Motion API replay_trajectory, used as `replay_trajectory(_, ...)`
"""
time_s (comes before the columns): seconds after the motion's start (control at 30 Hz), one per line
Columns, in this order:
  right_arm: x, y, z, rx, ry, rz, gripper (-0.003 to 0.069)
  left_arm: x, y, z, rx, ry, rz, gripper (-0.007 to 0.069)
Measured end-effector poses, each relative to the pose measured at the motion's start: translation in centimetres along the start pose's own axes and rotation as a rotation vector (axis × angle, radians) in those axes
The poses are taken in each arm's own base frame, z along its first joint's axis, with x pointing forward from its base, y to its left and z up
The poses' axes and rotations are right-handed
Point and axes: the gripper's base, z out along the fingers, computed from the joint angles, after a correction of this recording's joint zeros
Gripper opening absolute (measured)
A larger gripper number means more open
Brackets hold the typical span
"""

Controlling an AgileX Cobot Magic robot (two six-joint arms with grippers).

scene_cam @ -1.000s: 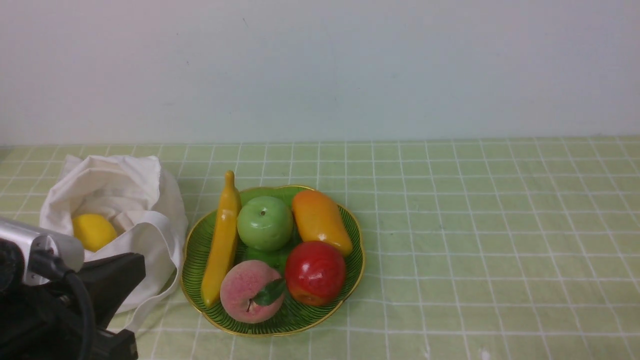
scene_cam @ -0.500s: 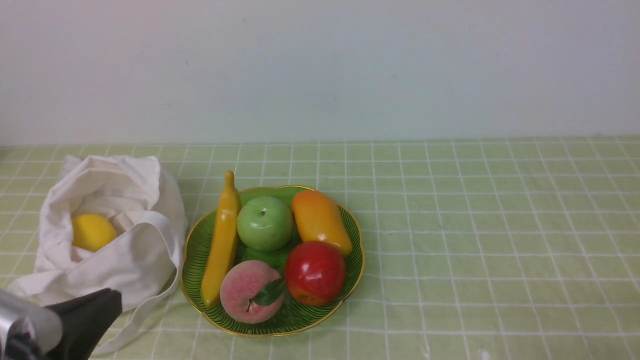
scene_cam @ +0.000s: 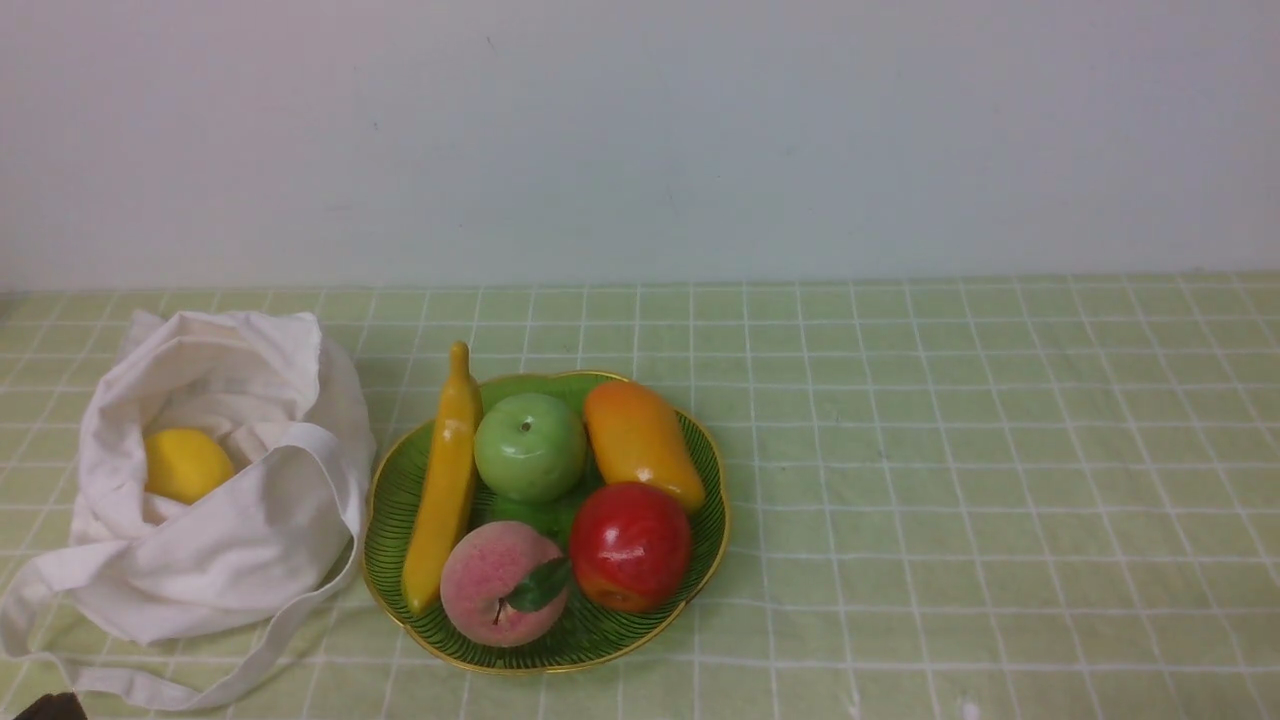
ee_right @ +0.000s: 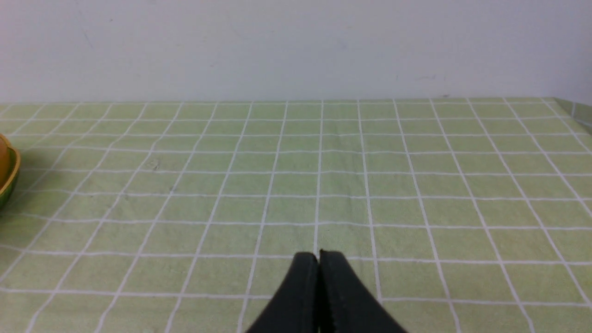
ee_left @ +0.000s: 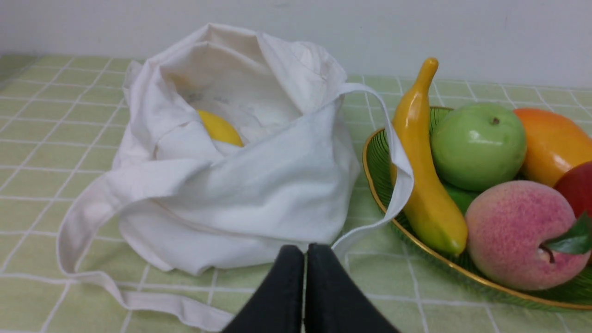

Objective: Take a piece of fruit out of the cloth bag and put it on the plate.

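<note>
The table (scene_cam: 1000, 450) is carrying the bag (scene_cam: 230, 520), which is slumping open just beside the plate (scene_cam: 395, 500), one strap draping over the rim. The apple (scene_cam: 530, 447) is sitting on the plate among other fruit, so the task looks done, with only a lemon (scene_cam: 185, 463) lying in the bag. Both sets of fingers, left (ee_left: 304, 252) and right (ee_right: 318, 258), are pressing together on nothing, clear of everything.

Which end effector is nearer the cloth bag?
Left. The left end effector sits just in front of the cloth bag; the right end effector faces bare tablecloth beyond the plate.
</note>
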Motion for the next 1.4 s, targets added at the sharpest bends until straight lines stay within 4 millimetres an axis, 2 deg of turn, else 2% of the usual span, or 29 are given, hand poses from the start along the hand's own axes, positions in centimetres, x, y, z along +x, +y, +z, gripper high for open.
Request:
replay_trajectory(0.37, 0.0, 0.0, 0.0, 0.0, 0.0, 0.0, -0.0015, 0.67, 0.15, 0.08, -0.014, 0.052, 0.014, -0.0008)
replay_trajectory(1.4, 0.0, 0.0, 0.0, 0.0, 0.0, 0.0, -0.0015, 0.68, 0.17, 0.08, -0.016, 0.053, 0.016, -0.0008)
